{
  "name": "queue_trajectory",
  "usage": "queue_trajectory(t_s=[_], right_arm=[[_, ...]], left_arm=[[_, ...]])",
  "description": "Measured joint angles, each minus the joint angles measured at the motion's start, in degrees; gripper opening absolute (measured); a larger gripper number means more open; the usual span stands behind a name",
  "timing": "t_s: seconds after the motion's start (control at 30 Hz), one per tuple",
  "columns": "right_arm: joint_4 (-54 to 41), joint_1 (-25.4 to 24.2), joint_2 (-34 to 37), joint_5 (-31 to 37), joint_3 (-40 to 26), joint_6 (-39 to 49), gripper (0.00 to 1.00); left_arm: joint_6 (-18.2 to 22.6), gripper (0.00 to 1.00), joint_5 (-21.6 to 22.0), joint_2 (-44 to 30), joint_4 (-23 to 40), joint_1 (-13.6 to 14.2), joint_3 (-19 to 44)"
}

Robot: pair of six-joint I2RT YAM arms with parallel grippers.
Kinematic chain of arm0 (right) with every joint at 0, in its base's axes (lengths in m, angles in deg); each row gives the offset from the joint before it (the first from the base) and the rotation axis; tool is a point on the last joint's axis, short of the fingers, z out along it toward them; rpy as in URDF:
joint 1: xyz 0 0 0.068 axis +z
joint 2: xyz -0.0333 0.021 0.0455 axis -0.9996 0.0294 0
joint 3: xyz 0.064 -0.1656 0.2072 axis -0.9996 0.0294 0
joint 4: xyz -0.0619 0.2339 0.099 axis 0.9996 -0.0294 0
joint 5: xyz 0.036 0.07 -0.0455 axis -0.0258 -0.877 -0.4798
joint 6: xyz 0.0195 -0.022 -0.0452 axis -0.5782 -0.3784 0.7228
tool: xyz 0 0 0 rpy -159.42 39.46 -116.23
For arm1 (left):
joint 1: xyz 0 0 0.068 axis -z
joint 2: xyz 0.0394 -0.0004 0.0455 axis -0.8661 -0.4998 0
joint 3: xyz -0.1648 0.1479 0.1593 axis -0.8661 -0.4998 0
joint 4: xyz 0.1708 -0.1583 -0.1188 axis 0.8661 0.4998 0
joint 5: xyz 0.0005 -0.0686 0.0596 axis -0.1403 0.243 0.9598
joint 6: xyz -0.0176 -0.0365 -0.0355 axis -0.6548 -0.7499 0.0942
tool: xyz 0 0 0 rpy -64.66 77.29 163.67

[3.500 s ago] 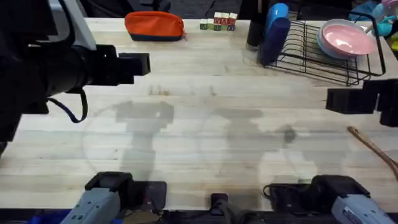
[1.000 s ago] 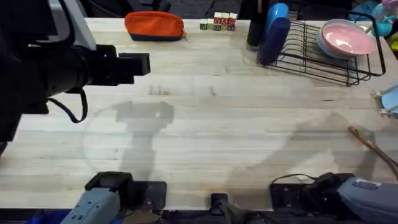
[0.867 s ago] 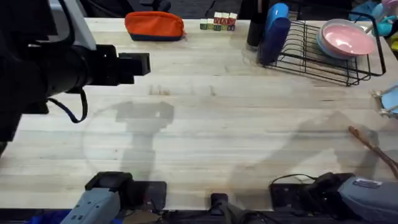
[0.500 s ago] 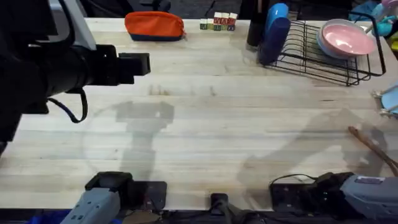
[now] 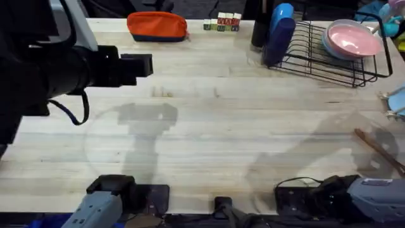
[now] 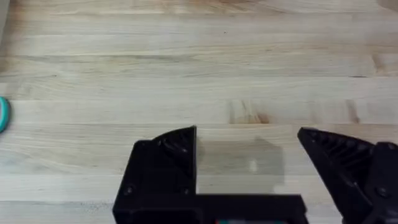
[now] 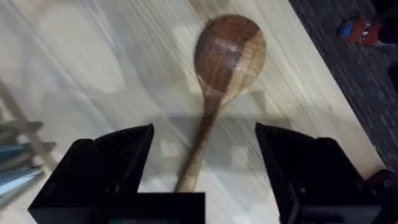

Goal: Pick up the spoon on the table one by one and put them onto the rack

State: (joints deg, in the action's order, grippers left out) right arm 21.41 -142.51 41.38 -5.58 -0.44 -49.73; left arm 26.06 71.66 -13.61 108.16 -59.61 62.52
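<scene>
A brown wooden spoon (image 7: pixel 229 53) lies flat on the table (image 5: pixel 228 126) near its right edge. In the overhead view its bowl end (image 5: pixel 378 150) runs off the frame. My right gripper (image 7: pixel 204 134) hovers open over the spoon, one finger on each side of the handle, not touching it. High over the table's left side my left gripper (image 6: pixel 247 140) is open above bare wood, and it appears large and dark in the overhead view (image 5: pixel 136 66). The black wire rack (image 5: pixel 329 60) stands at the back right, with blue and black holders (image 5: pixel 280 31) at its left end.
A pink bowl (image 5: pixel 351 39) sits in the rack. An orange pouch (image 5: pixel 157 26) and small blocks (image 5: pixel 221 23) lie along the back edge. A light-blue thing is beside the spoon. A teal piece (image 6: pixel 3 115) shows at the left wrist view's edge.
The right arm has left the overhead view toward the right, and its shadow has drifted toward the spoon. The left arm and the spoon have not moved.
</scene>
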Motion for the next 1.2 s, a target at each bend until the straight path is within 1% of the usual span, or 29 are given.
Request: queue_trajectory(t_s=[0.23, 0.27, 0.37, 0.43, 0.5, 0.57, 0.73, 0.8, 0.83, 0.9, 1.2], right_arm=[[6.6, 0.0, 0.0, -0.5, 6.9, 0.0, 0.994], [9.5, 0.0, -0.2, -1.0, 8.3, 0.0, 0.993], [10.7, 0.0, -0.6, -1.5, 9.0, -0.1, 0.93], [11.1, 0.0, -0.7, -1.6, 9.3, -0.2, 0.913], [11.4, 0.0, -0.7, -1.5, 9.4, -0.2, 0.841], [11.6, 0.0, -0.7, -1.5, 9.4, -0.2, 0.709], [10.7, 0.0, -0.7, -1.2, 9.4, 0.0, 0.281], [9.6, 0.0, -0.7, -0.9, 9.4, 0.2, 0.127], [9.4, 0.0, -0.8, -0.6, 9.4, 0.1, 0.068], [9.3, 0.0, -0.9, -0.5, 9.5, 0.2, 0.04], [9.3, 0.0, -0.9, -0.4, 9.5, 1.3, 0.033]], left_arm=[[0.0, 0.993, 0.0, 0.0, 0.0, 0.0, 0.0], [0.0, 0.994, 0.0, 0.0, 0.2, 0.0, 0.0], [0.0, 0.993, 0.0, 0.0, 0.2, 0.0, 0.0], [0.0, 0.993, 0.0, 0.0, 0.2, 0.0, 0.0], [0.0, 0.993, 0.0, 0.0, 0.2, 0.0, 0.0], [0.0, 0.993, 0.0, 0.0, 0.2, 0.0, 0.0], [0.0, 0.993, 0.0, 0.0, 0.2, 0.0, 0.0], [-0.1, 0.993, 0.0, 0.0, 0.2, 0.0, 0.0], [0.0, 0.993, 0.0, 0.0, 0.2, 0.0, 0.0], [-0.1, 0.994, 0.0, 0.0, 0.2, 0.0, 0.0], [-0.1, 0.993, 0.0, 0.0, 0.2, 0.0, 0.0]])
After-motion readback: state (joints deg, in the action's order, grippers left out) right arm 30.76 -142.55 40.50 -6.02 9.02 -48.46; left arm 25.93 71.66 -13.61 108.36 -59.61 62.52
